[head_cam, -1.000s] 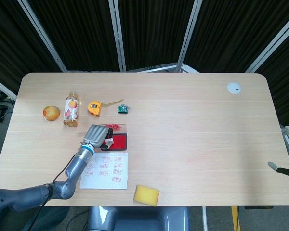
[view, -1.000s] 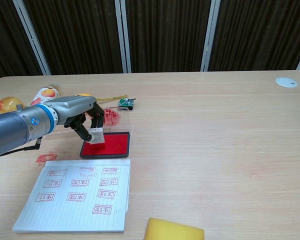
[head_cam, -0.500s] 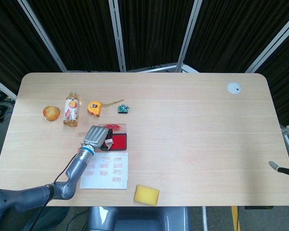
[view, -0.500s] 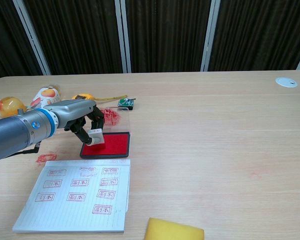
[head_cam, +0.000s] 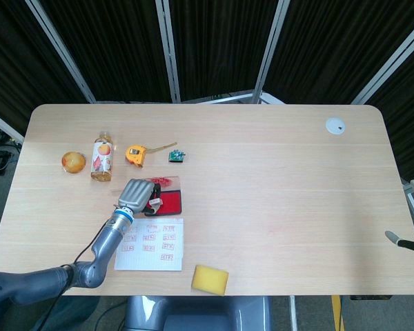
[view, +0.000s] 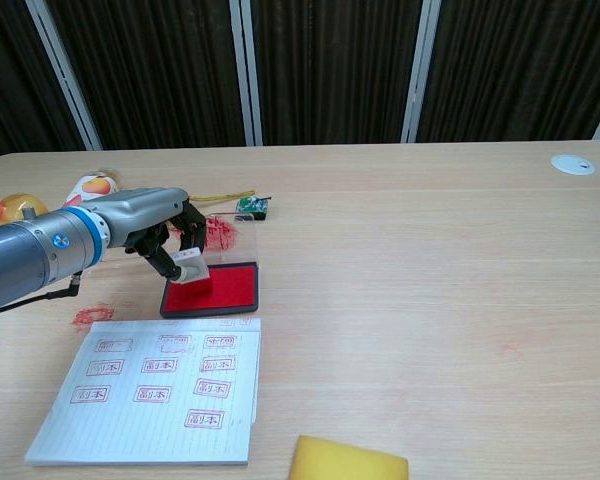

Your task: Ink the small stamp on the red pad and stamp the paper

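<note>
A pale wood surface (head_cam: 262, 179) fills the frame below dark curtained panels (head_cam: 214, 41); left robot hand (view: 170, 240) pinches the small stamp (view: 193, 268) at lower left.

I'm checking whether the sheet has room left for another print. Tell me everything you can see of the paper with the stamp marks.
The paper is a white rectangular sheet or thin pad, faintly lined, lying flat on the table near its front edge, its long side running left to right. It carries red rectangular stamp prints in rough rows; the lower left and the right edge look blank. Its far edge lies just in front of the red pad. Nothing rests on it; the left hand is over the pad, not the paper.
</note>
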Available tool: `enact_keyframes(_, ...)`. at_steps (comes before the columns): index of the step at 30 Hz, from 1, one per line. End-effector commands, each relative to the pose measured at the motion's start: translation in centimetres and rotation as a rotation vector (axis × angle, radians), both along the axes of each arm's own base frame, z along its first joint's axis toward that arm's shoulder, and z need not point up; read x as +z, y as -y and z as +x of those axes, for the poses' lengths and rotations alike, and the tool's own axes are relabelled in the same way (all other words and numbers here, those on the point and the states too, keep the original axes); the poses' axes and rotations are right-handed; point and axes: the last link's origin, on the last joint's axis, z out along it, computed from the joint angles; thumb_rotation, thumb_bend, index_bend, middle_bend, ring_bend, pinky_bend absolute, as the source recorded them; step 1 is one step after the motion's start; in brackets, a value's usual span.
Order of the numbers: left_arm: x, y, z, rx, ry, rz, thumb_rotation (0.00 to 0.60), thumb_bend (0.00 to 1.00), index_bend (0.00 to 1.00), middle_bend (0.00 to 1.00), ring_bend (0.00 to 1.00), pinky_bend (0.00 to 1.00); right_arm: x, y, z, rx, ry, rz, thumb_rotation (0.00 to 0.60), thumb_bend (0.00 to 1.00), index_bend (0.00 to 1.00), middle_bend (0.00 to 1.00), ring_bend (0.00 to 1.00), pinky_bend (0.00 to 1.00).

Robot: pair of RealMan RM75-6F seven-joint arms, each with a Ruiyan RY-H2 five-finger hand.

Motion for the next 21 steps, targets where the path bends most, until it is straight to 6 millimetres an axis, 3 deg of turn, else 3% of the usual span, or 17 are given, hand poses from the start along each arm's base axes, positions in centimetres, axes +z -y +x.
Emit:
enact_keyframes(1, 2.9, 1.1, 1.0, -0.026, 0.071, -0.017, 0.6, 0.38, 0.63, 0.57, 0.86, 0.8, 0.0, -0.1, 0.1, 0.006, 0.0, 0.002, 0.6, 0.0, 0.0, 0.0, 0.0, 0.0)
enact_keyframes(11, 6.7, 5.6, -0.3, -0.092, 0.07, -0.149, 0.6, 0.38, 0.63, 0.57, 0.86, 0.8, -0.2, -0.4, 0.5, 0.019, -0.007, 0.006, 0.6, 0.0, 0.0, 0.0, 0.0, 0.0)
enact_keyframes(21, 7.1, 9.5, -2.7, -0.158, -0.004, -0.228, 0.6, 0.38, 0.63, 0.57, 0.86, 0.8, -0.4, -0.5, 0.8, 0.029, -0.008, 0.008, 0.6, 0.0, 0.0, 0.0, 0.0, 0.0)
